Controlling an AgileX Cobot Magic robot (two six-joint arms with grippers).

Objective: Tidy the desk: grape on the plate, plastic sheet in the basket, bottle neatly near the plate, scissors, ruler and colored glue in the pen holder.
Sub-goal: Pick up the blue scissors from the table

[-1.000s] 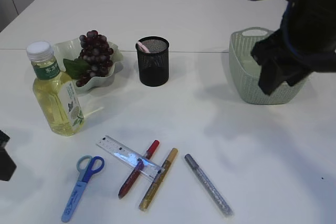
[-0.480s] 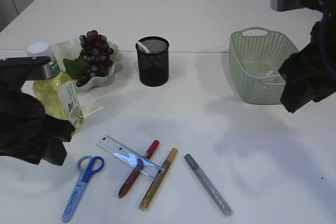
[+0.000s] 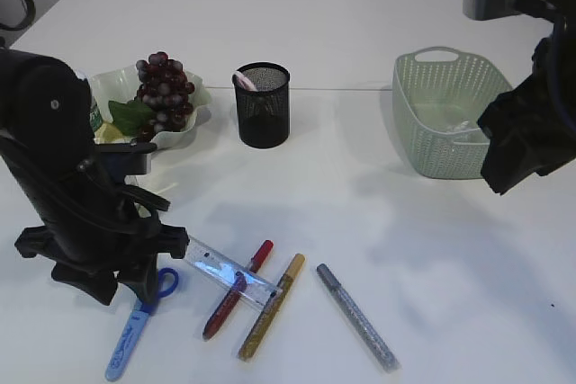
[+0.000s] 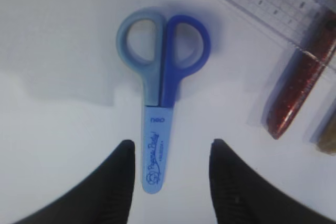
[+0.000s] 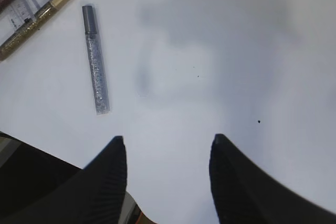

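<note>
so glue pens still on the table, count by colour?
Red glitter glue pen: 1
Gold glitter glue pen: 1
Silver glitter glue pen: 1
Total: 3, all lying flat on the table.

Legible text, left wrist view: scissors point(image 4: 159, 103), pale blue blade cover, printed "neo" just below the handles; under it a cursive line running lengthwise, possibly "Pyoppe Party", too blurred to confirm. Ruler point(image 4: 273, 9): graduation marks visible, digits not readable. Exterior view: bottle label hidden behind the left arm. Right wrist view: no text on the silver glue pen point(image 5: 95, 59).
</note>
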